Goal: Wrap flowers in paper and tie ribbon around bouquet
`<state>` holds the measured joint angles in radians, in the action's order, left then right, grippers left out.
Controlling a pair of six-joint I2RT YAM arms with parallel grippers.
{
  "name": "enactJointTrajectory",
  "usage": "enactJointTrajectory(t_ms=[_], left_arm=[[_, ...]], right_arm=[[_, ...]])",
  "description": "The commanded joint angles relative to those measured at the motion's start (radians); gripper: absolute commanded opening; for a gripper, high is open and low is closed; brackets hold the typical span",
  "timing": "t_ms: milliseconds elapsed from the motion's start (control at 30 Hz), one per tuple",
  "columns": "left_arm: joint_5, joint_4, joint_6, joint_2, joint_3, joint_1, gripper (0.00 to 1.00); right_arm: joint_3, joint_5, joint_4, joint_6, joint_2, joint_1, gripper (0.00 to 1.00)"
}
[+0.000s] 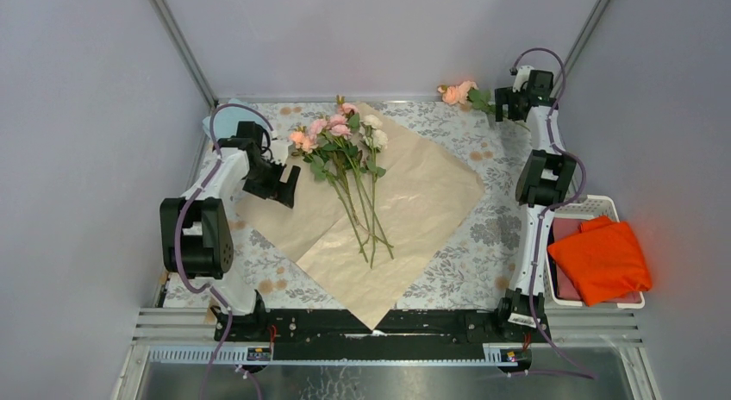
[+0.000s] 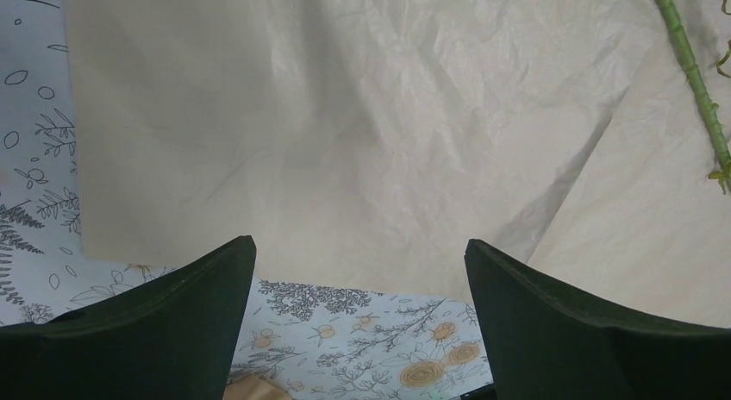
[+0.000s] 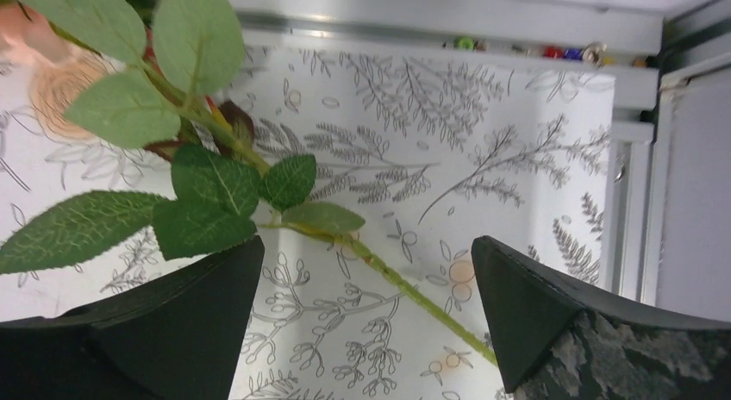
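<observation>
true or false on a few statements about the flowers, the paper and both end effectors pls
1. The flowers lie on the paper. True.
2. The left end effector is shut on the paper. False: it is open over the paper's edge and holds nothing.
3. One rose lies off the paper, by the open right end effector. True.
4. The orange cloth lies on the paper. False: the cloth sits in the basket on the right.
5. The paper is wrapped around the flowers. False: it lies spread out under them.
</observation>
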<state>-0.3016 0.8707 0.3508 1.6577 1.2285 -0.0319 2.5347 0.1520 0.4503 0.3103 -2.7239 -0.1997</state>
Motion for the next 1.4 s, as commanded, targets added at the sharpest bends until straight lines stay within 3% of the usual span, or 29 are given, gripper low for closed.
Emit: enactJointTrajectory(t_ms=[0,100,267,400,533,700,867,933,1033,1133,1200,1367], left_arm=[[0.029,0.005,-0.003,0.028,0.042,-0.008,0.99],[0.04,0.008,-0.006,0.047,0.053,-0.009,0.99],[0.061,0.014,-0.015,0.08,0.067,-0.008,0.99],[0.063,0.025,-0.02,0.107,0.087,-0.008,0.99],[0.064,0.031,-0.024,0.123,0.102,-0.008,0.99],[0.052,0.03,-0.025,0.115,0.102,-0.007,0.99],[0.039,0.028,-0.02,0.084,0.093,-0.008,0.99],[0.031,0.026,-0.018,0.071,0.086,-0.008,0.99],[0.022,0.025,-0.016,0.054,0.079,-0.007,0.99],[0.014,0.026,-0.015,0.037,0.077,-0.008,0.99],[0.012,0.025,-0.016,0.028,0.08,-0.007,0.99],[0.002,0.025,-0.028,0.004,0.085,-0.009,0.99]], right_arm=[[0.055,0.057,-0.121,0.009,0.019,0.007,1.0],[0.065,0.06,-0.155,-0.024,0.0,0.002,1.0],[0.103,0.057,-0.058,-0.058,-0.086,-0.013,1.0],[0.121,0.074,0.1,-0.01,-0.118,-0.02,1.0],[0.026,0.115,0.274,0.122,-0.057,-0.003,0.97],[-0.18,0.213,0.379,0.155,0.104,0.046,0.78],[-0.429,0.175,0.209,0.049,0.228,0.126,0.49],[-0.423,0.126,0.186,0.011,0.214,0.148,0.33],[-0.299,0.054,0.241,-0.008,0.172,0.17,0.0],[-0.195,-0.008,0.267,-0.028,0.213,0.19,0.0],[-0.204,-0.042,0.243,-0.079,0.326,0.194,0.0],[-0.533,-0.062,-0.011,-0.312,0.721,0.276,0.0]])
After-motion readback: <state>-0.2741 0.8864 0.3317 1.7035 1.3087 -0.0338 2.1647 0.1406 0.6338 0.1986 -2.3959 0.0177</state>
